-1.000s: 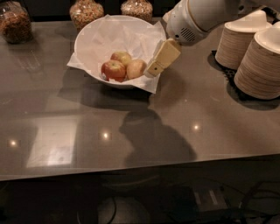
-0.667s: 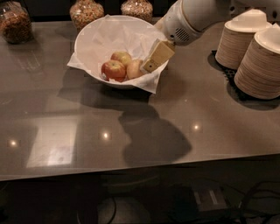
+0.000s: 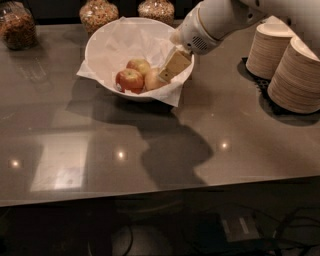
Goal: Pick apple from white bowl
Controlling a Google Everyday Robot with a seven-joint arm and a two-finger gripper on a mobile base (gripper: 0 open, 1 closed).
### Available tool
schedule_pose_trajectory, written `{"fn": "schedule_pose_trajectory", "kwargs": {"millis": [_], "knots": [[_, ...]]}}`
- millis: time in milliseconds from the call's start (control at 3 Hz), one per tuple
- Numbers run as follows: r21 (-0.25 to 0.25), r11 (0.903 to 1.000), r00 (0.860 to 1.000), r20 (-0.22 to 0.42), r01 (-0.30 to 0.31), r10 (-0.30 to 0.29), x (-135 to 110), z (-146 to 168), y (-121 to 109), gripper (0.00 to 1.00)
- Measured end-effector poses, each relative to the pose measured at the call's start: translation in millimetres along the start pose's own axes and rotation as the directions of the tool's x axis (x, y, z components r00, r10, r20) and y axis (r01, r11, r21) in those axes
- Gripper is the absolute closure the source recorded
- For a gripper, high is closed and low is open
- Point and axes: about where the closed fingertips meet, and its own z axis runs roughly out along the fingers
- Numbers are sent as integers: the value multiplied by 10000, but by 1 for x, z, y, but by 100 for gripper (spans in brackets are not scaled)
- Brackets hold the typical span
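The white bowl (image 3: pixel 102 47), lined with crumpled white paper, stands at the back middle of the dark counter. Three apples lie in it. The pale tan-pinkish apple (image 3: pixel 151 81) is on the right, a bright red apple (image 3: pixel 129 80) is on the left, and a yellowish apple with a red blush (image 3: pixel 139 64) lies behind them. My gripper (image 3: pixel 169 71), tan at the tip on a white arm, reaches down from the upper right into the bowl. It sits at the right side of the tan-pinkish apple and partly covers it.
Two stacks of beige paper bowls (image 3: pixel 270 47) (image 3: pixel 299 75) stand on a black mat at the right. Three glass jars of dry food (image 3: pixel 18 25) (image 3: pixel 98 13) (image 3: pixel 156 9) line the back edge. The counter's front edge runs across the lower part of the view.
My gripper has moved left and down into the bowl, from near the rim to right against the tan-pinkish apple. The apples have not moved.
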Motion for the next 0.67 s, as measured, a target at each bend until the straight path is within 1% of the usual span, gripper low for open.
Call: {"fn": "schedule_pose_trajectory", "kwargs": {"millis": [333, 667], "knots": [[-230, 9997, 10000, 7, 18, -18, -1, 14, -1, 22], [-421, 9991, 10000, 0, 50, -50, -2, 27, -1, 23]]}}
